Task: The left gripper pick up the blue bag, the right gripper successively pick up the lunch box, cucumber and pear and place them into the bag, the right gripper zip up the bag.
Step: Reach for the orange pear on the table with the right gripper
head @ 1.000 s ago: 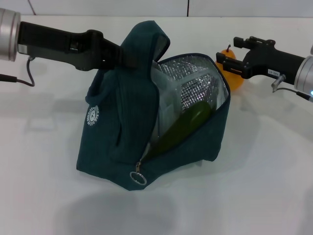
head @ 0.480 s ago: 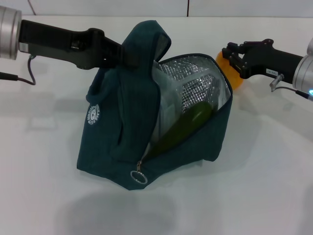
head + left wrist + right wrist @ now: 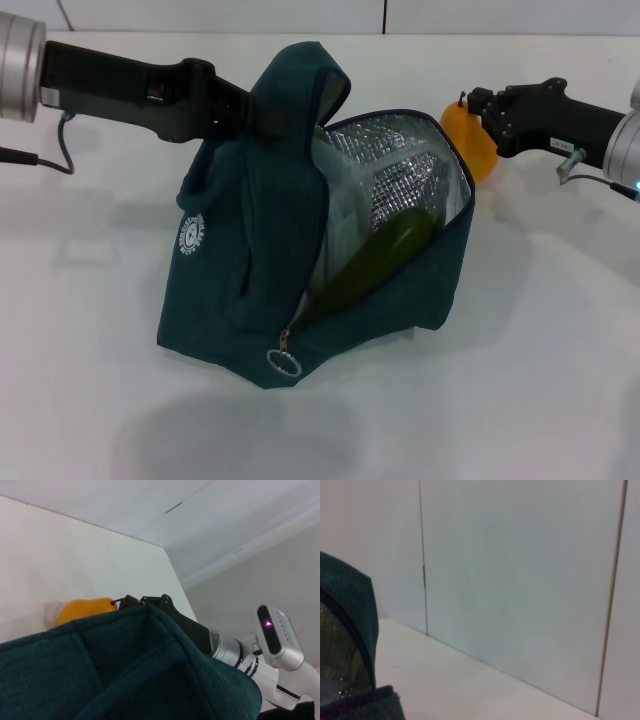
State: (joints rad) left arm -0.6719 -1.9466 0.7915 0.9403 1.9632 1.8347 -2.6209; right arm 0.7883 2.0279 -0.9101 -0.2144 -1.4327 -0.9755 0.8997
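Note:
The blue bag [image 3: 250, 260] stands open on the white table, its foil lining [image 3: 400, 170] showing. My left gripper [image 3: 238, 112] is shut on the bag's top flap and holds it up. The lunch box [image 3: 338, 205] and the cucumber [image 3: 385, 255] lie inside the bag, the cucumber leaning against the front wall. My right gripper [image 3: 484, 124] is shut next to the orange-yellow pear [image 3: 462, 135], right beside the bag's right rim. The left wrist view shows the pear [image 3: 85, 611] and the right gripper [image 3: 150, 603] beyond the bag fabric [image 3: 125, 675]. The right wrist view shows only the bag's edge [image 3: 352, 605].
The ring zip pull [image 3: 283, 364] hangs at the bag's front lower corner. The white table [image 3: 540, 380] spreads around the bag. A pale panelled wall [image 3: 520, 580] stands behind the table.
My right gripper closed next to the pear. The left arm and the bag have stayed still.

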